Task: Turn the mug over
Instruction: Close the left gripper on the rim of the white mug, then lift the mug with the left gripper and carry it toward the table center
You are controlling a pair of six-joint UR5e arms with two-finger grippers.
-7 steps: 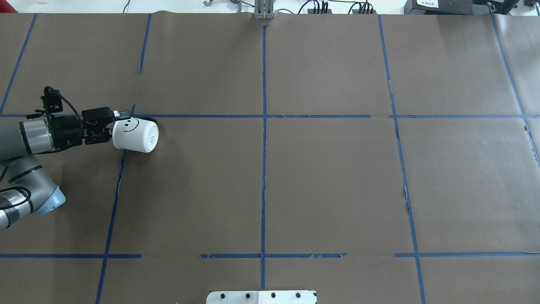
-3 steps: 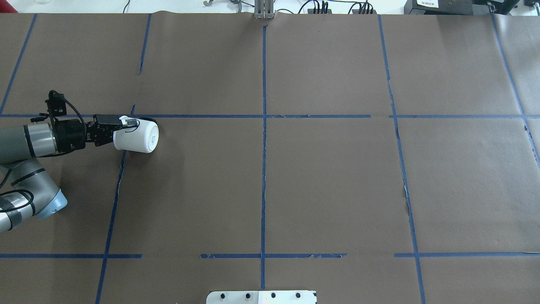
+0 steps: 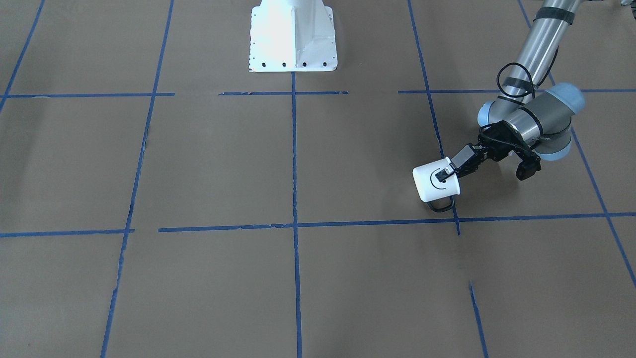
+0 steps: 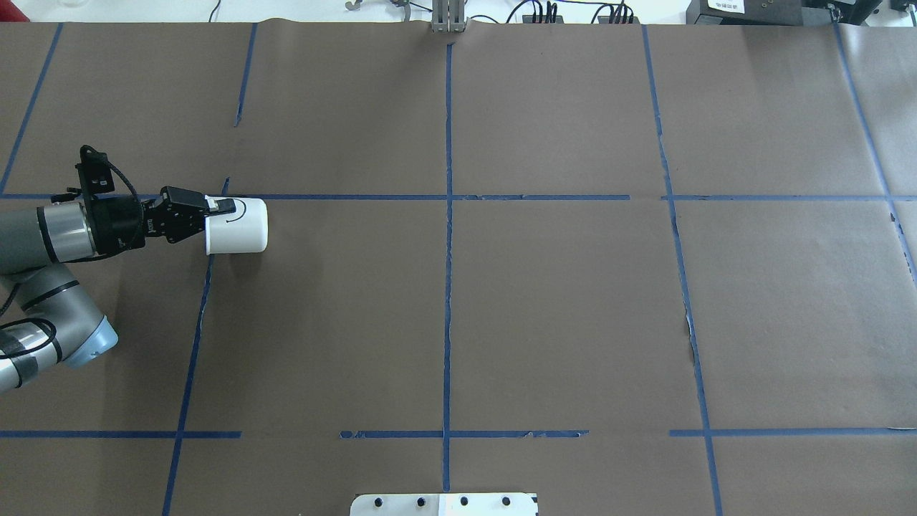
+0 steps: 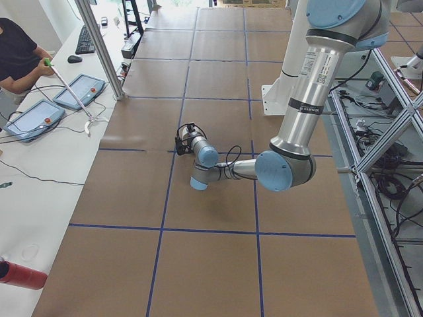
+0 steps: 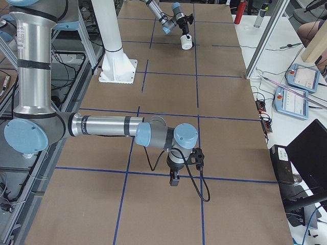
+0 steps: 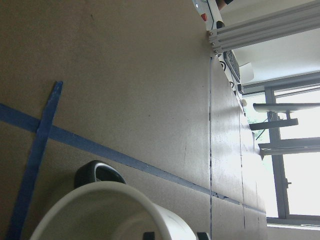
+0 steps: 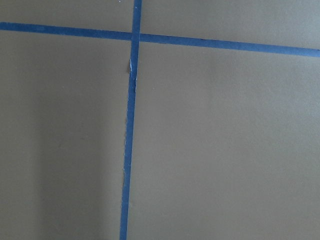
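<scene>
The white mug lies sideways at the table's left, mouth toward my left gripper, base pointing right. The gripper is shut on the mug's rim, with one finger over the black smiley lines on the outside wall. In the front-facing view the mug is tilted with its black handle low, next to the paper. I cannot tell whether it touches the table. The left wrist view shows the rim and handle. My right gripper shows only in the exterior right view, low over the paper; I cannot tell whether it is open or shut.
Brown paper with blue tape lines covers the table. The white robot base plate stands at the robot's edge. Operators' pendants lie on a side bench beyond the far edge.
The left gripper has closed on the mug's rim. The mug's base, earlier tipped toward the overhead camera, now points sideways, and part of the smiley face is covered by a finger.
</scene>
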